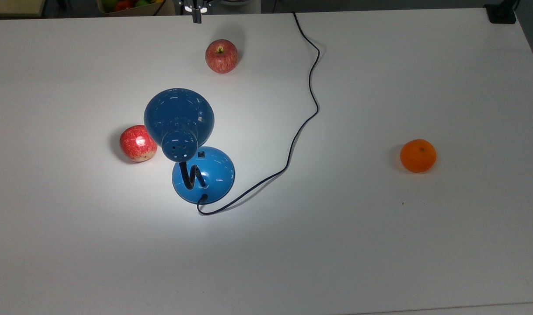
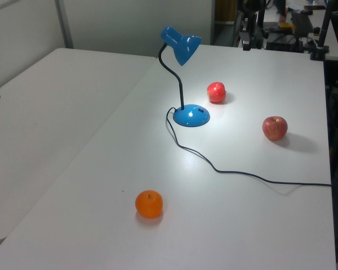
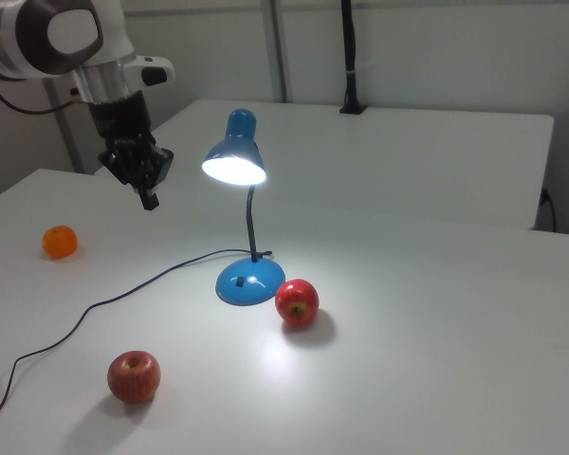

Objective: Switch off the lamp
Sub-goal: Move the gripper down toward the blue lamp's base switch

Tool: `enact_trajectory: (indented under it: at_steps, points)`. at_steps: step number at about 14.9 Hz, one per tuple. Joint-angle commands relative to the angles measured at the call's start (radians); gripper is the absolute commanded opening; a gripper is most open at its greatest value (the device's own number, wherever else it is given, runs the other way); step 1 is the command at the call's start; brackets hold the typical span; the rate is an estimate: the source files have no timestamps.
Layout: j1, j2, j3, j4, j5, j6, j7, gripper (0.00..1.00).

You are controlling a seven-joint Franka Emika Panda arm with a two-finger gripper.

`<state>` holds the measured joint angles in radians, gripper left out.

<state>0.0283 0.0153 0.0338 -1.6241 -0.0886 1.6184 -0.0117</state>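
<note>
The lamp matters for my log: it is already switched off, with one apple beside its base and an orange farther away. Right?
Not quite. The lamp is lit: the right view shows its shade glowing and a bright pool on the table. The rest holds: an apple sits beside its base, and the orange lies farther away.

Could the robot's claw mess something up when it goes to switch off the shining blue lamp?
Maybe. The small black switch sits on the glossy blue lamp's domed base, partly under the bell-shaped shade, so the gripper could bump the shade. A red apple sits close beside the base and might get knocked. The thin black cord could snag.
</note>
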Motion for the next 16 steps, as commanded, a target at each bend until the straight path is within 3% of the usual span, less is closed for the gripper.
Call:
enact_trajectory:
  at_steps: [1,7,10,16]
  points:
    - [-0.011,0.012,-0.009,0.0,0.01,-0.015,-0.094,0.0]
    - [-0.042,0.029,-0.009,-0.132,0.018,0.141,-0.082,0.0]
    - [-0.059,0.044,-0.009,-0.239,0.018,0.312,-0.061,0.0]
    - [-0.062,0.161,-0.011,-0.33,0.018,0.648,0.006,0.0]
